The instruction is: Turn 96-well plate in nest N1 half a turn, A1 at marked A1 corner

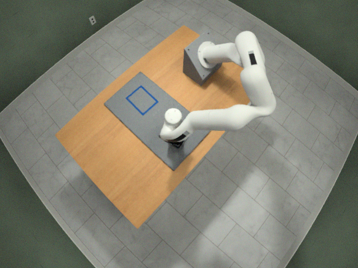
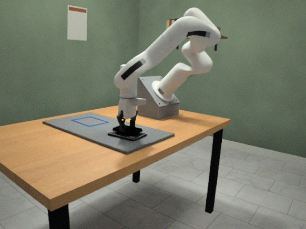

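Observation:
In the exterior view, my gripper (image 2: 127, 127) points straight down and is shut on the dark 96-well plate (image 2: 128, 130). The plate is level, right over the flat black plate nest N1 (image 2: 127, 135) on the grey mat (image 2: 107, 131). I cannot tell whether the plate touches the nest or sits inside its locators. In the top view my wrist covers the plate and gripper; only a dark edge of the nest (image 1: 177, 147) shows under it. The cut-off corner and the A1 mark are too small to see.
A blue square outline (image 1: 142, 100) is on the far part of the mat; it also shows in the exterior view (image 2: 90, 121). The grey wedge base (image 2: 155, 98) of my arm stands behind the mat. The table edge runs close to the mat's near right corner.

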`<state>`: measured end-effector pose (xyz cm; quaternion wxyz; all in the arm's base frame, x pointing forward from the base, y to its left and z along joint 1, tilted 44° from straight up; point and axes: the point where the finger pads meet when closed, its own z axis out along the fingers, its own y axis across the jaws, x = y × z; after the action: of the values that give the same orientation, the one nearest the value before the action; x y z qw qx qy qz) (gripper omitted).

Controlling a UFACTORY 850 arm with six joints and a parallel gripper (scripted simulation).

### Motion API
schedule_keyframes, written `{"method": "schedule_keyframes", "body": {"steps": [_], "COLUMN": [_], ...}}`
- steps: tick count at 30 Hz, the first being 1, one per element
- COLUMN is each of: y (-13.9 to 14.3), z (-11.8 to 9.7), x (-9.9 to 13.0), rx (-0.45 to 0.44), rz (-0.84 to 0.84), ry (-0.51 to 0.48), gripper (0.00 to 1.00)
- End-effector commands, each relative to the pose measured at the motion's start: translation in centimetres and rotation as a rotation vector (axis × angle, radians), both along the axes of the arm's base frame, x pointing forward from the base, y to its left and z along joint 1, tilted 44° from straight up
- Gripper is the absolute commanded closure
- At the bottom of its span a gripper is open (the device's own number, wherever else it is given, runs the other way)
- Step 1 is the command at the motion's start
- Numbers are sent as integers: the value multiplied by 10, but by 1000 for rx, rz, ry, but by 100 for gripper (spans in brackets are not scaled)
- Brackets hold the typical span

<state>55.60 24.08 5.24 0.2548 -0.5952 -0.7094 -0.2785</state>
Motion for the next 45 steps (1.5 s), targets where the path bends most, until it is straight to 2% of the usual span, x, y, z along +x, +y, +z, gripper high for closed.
{"method": "schedule_keyframes", "body": {"steps": [1,45], "y": [0,4], "z": [1,-4], "x": [1,0], "rx": [0,0], "rz": [-1,-1], "ry": [-1,-1], "gripper": [100,100]}}
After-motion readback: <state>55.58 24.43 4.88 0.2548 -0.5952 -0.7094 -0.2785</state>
